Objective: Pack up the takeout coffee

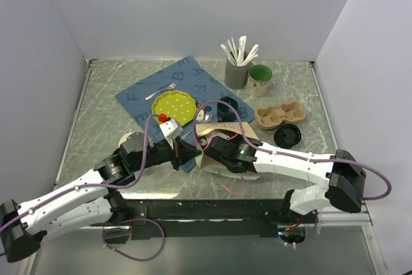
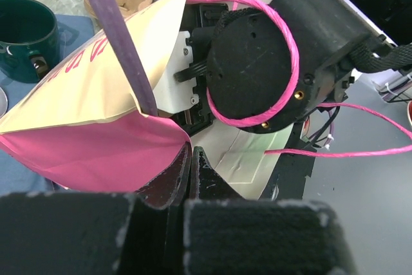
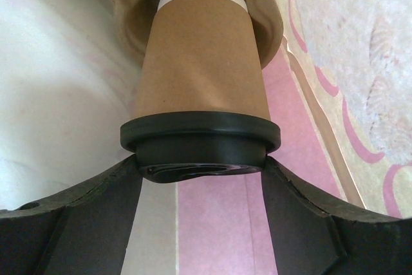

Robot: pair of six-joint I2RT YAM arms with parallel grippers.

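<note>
Brown kraft-paper coffee (image 3: 201,62) sits inside the bag (image 2: 90,149), base pointing deeper in, with its black lid (image 3: 199,134) clamped between the fingers of the right end effector (image 3: 202,175). Left end effector (image 2: 191,162) is closed on the bag's rim at the mouth, where the pink lining shows. Bag lies on the surface (image 1: 103,107) between the two arms.

Inside bag (image 2: 96,152), takeout coffee (image 3: 201,75) within right pincer (image 3: 201,170), left pincer (image 2: 191,162) on bag's edge, mug (image 2: 22,37) behind bag
</note>
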